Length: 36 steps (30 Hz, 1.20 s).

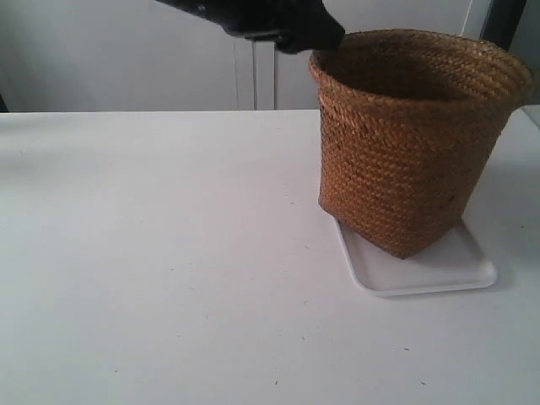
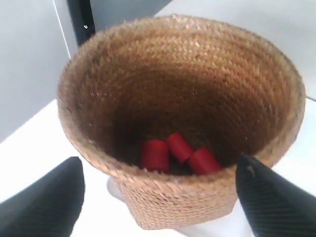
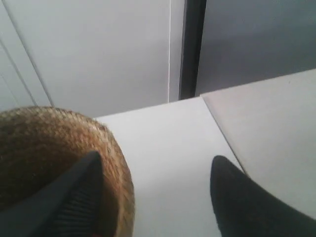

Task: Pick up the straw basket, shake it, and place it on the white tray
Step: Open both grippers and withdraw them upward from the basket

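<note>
The straw basket (image 1: 405,143) stands upright with its base on the white tray (image 1: 447,270), at the right of the exterior view. In the left wrist view I look down into the basket (image 2: 182,74); three red cylinders (image 2: 177,148) lie on its dark bottom. My left gripper (image 2: 158,168) is open, its black fingers wide apart on either side of the near rim, not touching it. My right gripper (image 3: 157,158) is open too: one finger (image 3: 79,197) hangs over the basket's rim (image 3: 118,182), the other over the table. A black gripper (image 1: 287,25) hovers by the rim's upper left.
The white table (image 1: 152,253) stretches to the left and front of the tray. Behind it are a pale wall and a dark vertical post (image 3: 192,49). A second, greyer surface (image 3: 271,118) adjoins the table beyond the basket.
</note>
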Available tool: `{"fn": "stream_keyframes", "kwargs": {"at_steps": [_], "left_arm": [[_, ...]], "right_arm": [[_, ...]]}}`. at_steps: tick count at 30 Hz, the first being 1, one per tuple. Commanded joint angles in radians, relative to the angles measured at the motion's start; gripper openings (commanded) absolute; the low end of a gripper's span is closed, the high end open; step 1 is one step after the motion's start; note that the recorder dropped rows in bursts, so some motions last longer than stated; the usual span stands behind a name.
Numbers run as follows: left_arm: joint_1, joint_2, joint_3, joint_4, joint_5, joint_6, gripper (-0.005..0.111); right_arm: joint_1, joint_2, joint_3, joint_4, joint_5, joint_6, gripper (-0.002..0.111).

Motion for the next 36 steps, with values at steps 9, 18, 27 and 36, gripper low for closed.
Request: {"fn": "stream_keyframes", "kwargs": {"at_steps": [9,18,27,36], "left_arm": [[0.014,-0.341,0.249,0.019,-0.03,0.004,0.085],[0.012,-0.723,0.664,-0.212,-0.265,0.148,0.085],[0.012,-1.123,1.02,-0.43,-0.369,0.342,0.085],[0.012,-1.477,1.291,-0.474,-0.372,0.35,0.085]], "right_arm": [[-0.009,-0.336,0.117,0.004,-0.093,0.101,0.043],[-0.009,-0.746,0.336,0.014,-0.214,0.181,0.042],[-0.009,-1.124,0.492,0.024,-0.183,0.178,0.042],[-0.009,-1.303,0.521,0.023,0.255,0.172,0.042]]}}
